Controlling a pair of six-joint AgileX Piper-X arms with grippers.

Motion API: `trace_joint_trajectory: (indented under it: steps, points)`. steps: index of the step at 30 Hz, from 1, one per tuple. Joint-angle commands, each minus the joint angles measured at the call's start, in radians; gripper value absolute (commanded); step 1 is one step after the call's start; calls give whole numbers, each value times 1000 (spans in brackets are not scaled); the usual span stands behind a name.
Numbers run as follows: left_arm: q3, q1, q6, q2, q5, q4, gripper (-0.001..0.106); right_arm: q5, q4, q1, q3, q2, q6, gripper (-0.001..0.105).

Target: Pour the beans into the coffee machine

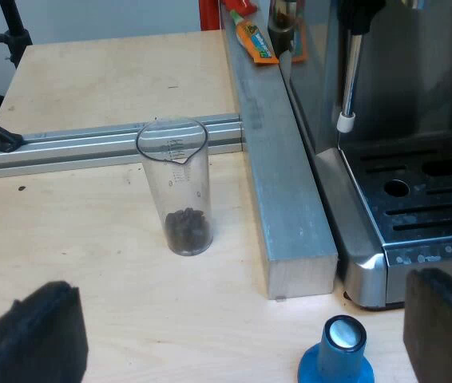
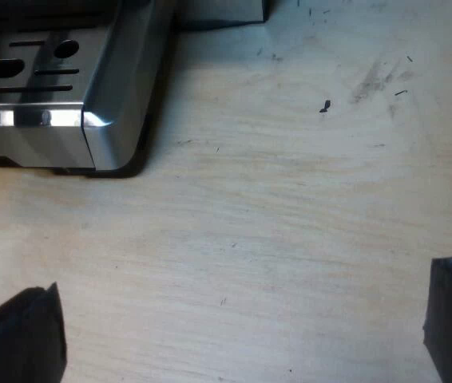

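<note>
I'm at the reach-to-grasp step. My left jaws hang wide open and empty. The measuring glass [image 1: 180, 191] stands upright at their twelve o'clock with beans [image 1: 188, 230] in its bottom. My right jaws are open too, near the espresso machine [image 2: 114, 96]. Next I need a centred, level grip.

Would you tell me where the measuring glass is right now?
In the left wrist view the measuring glass stands upright on the table, ahead of the open left gripper, beside the metal bar flanking the espresso machine.
</note>
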Motion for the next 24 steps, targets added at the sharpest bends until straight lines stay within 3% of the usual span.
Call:
trace_joint_trajectory:
  steps: [1,15,18,22,24]
  points:
    - [1,-2,-8,-134,6,-1,82,0,-4,-3,-3,-44,-3,92]
    - [1,-2,-8,-134,6,2,82,-20,-4,-3,-3,-44,-4,92]
    - [-10,-2,-8,-128,6,21,82,-76,-1,-3,-19,-33,-4,92]
    - [-35,-2,-8,-114,6,63,82,-100,-1,-3,-63,1,-4,92]
    - [-95,-2,-5,-80,4,100,82,-102,-1,-3,-66,4,-4,92]
